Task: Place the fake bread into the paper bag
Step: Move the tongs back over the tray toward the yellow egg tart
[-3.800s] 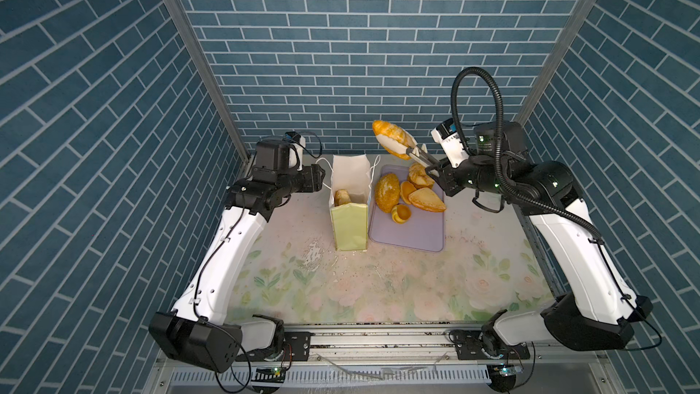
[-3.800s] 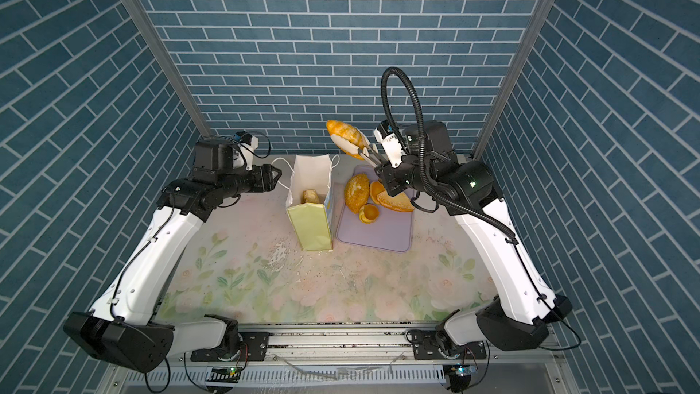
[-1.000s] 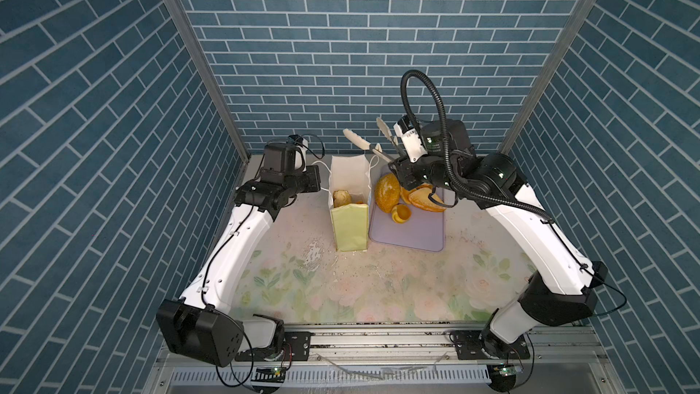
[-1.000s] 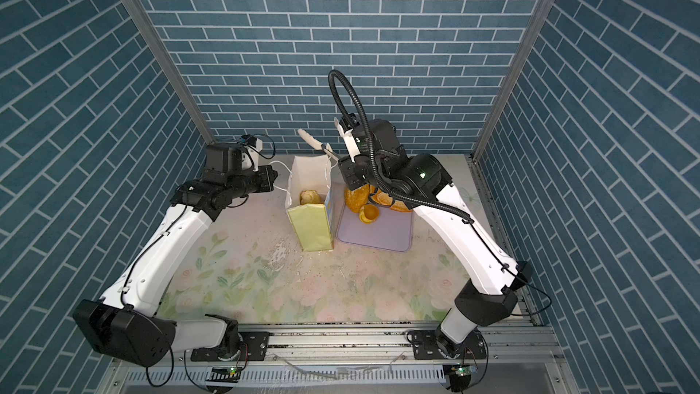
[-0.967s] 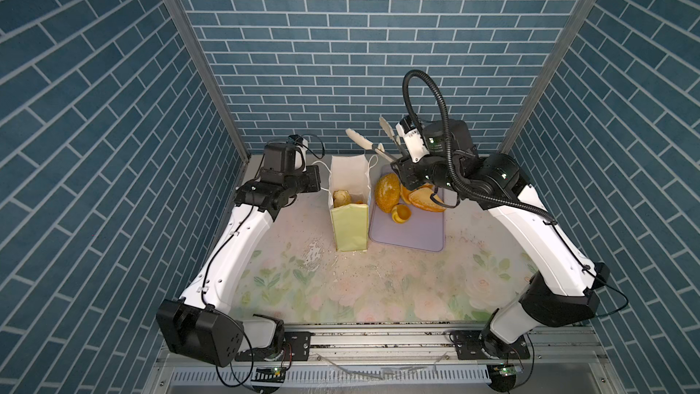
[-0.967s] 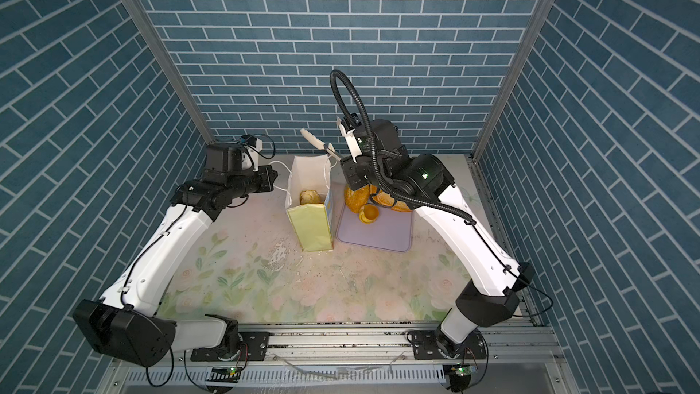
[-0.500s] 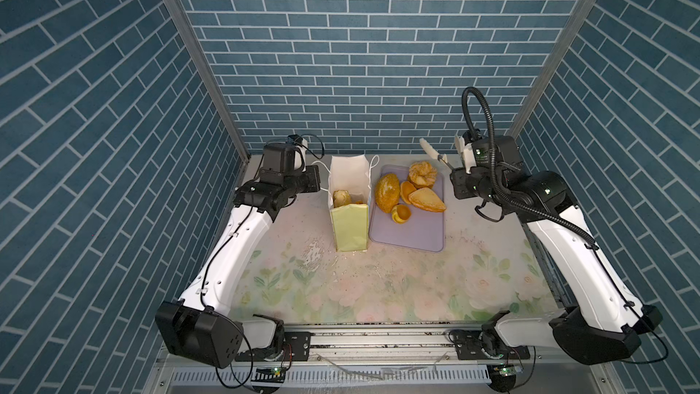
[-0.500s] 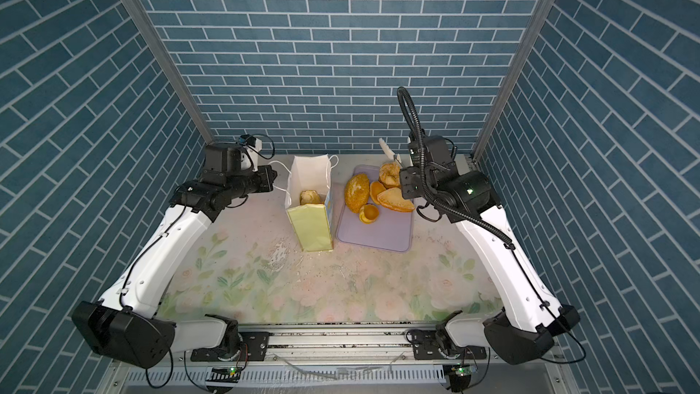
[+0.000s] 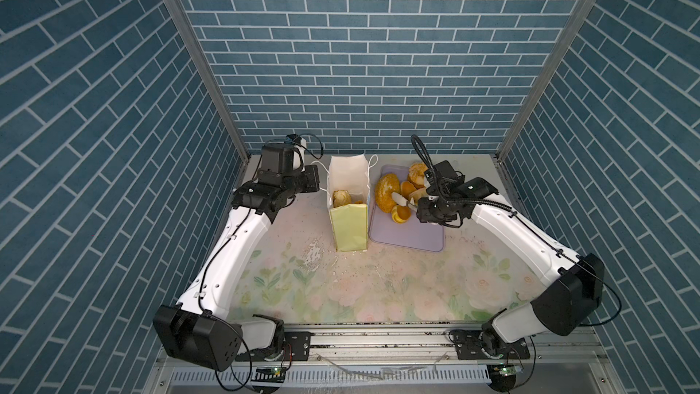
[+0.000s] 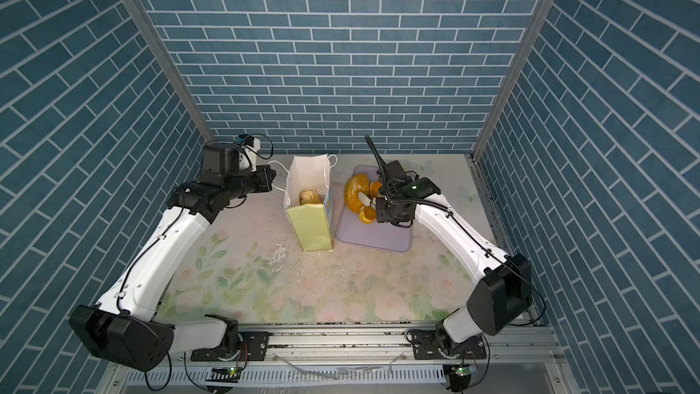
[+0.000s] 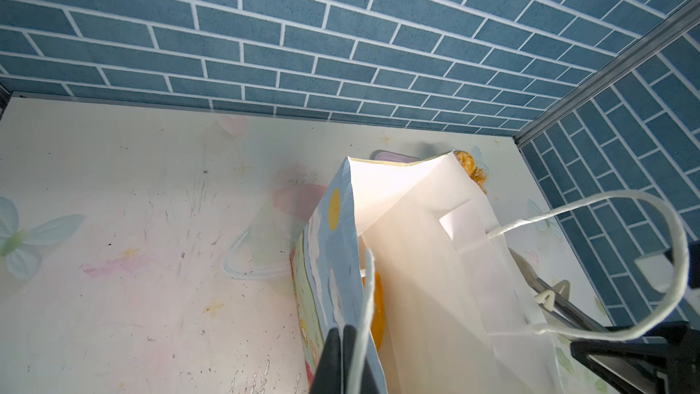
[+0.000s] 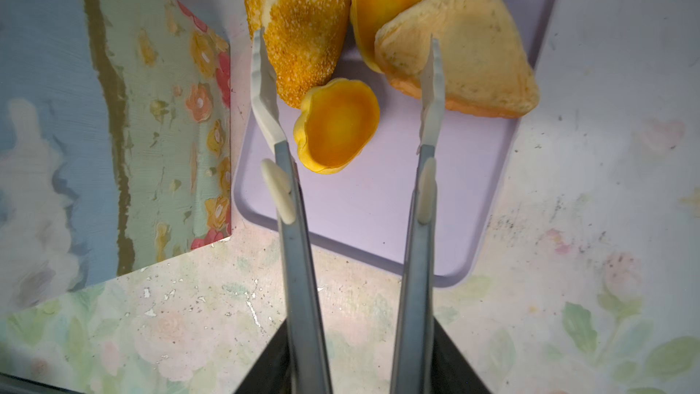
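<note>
A floral worktop (image 9: pixel 378 289) carries everything. Toward its back stands the bag (image 9: pixel 348 229), upright and open-mouthed, white inside, with a pale yellow-green side panel facing the camera in both top views. Just beside it, on its right in both top views, lies a flat lavender tray (image 9: pixel 409 236).

On the tray the pieces crowd the far end. The seeded loaf (image 9: pixel 386 193) is nearest the bag, the pale triangular turnover (image 12: pixel 473 51) lies on the side away from it, and two small orange tarts (image 12: pixel 337 126) sit between them. A round bun (image 9: pixel 416 174) lies at the far edge. Two more pieces, one pale and one golden, sit low inside the bag.

The right claw (image 12: pixel 346 37) hangs over the tray with its long fingers spread, gripping nothing. One tip is over the loaf, the other over the turnover, and the nearer tart is between them.

The left claw (image 11: pixel 344 358) is shut at the bag's white cord (image 11: pixel 365 297) handle, just off the rim.
</note>
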`<control>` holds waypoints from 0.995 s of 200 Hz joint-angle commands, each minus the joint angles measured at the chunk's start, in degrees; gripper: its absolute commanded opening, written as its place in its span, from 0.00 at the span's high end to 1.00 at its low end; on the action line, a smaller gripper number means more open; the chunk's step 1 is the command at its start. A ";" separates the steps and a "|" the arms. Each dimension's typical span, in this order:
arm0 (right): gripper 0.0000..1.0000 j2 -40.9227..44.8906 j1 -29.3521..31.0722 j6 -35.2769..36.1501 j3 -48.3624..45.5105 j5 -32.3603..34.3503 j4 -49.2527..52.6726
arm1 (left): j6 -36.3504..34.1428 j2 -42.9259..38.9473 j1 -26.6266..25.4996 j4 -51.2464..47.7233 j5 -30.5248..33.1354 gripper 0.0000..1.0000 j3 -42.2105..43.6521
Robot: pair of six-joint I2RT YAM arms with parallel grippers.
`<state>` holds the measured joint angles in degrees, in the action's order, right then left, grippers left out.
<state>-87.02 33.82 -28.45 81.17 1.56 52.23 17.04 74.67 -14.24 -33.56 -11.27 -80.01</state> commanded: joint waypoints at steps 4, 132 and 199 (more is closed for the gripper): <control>0.50 -0.09 -0.07 -4.73 -1.02 -2.86 -4.37 | -0.78 -1.14 -0.25 -0.54 1.11 0.93 0.90; 0.53 3.24 0.32 -7.08 -3.31 -2.86 -3.57 | -0.88 -0.84 -0.22 -0.13 1.18 0.93 1.34; 0.52 3.75 3.29 -7.12 -0.54 -1.92 0.39 | -0.77 -0.84 -0.22 -0.18 1.07 0.93 1.14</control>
<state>-84.62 35.88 -33.69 79.07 -1.52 50.61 16.93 74.52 -14.24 -33.58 -10.31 -79.29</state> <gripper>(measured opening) 0.478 0.069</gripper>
